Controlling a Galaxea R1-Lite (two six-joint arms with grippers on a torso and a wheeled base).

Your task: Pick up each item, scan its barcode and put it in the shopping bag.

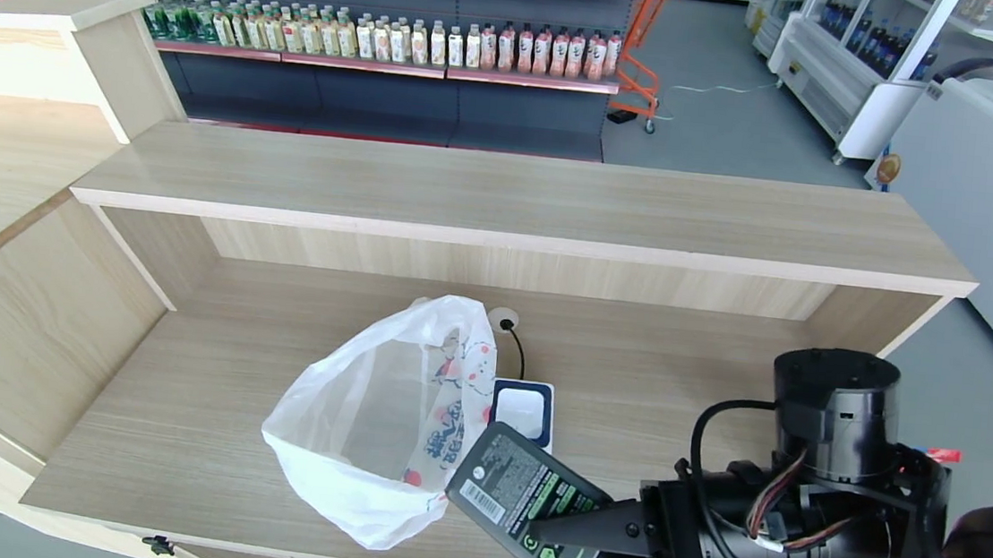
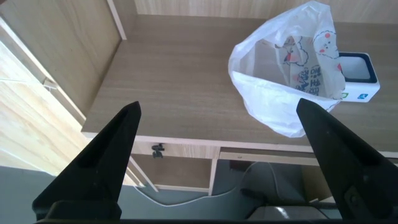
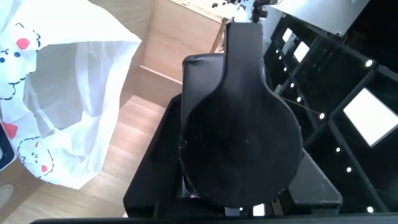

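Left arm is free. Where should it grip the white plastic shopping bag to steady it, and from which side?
Probably the thin rim of the white plastic shopping bag on the robot's left, approached from that side by the open left gripper. Its mouth gapes that way; the blue-and-white scanner and the dark flat packet in the right gripper crowd the other side.

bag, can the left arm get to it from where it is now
Probably yes. The left gripper is open, fingers pointing toward the bag, with only bare counter between. The right gripper holds its packet at the bag's right side, out of that path.
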